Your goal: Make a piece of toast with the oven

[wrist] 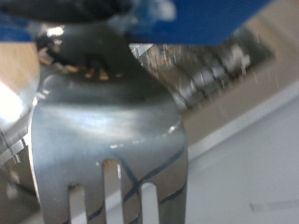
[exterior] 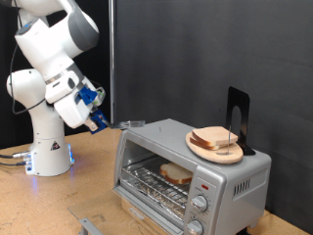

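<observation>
On the frame's left, our end effector (exterior: 106, 121) is gripping a fork (wrist: 107, 140) beside the oven (exterior: 191, 166); the piece of toast (exterior: 177, 174) is sitting on the rack, so we're judging retrieval needs careful lining up.

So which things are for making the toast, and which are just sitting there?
For the job: oven, bread slice on its rack, gripper, fork.
Just there: wooden plate of spare slices, black stand.
</observation>
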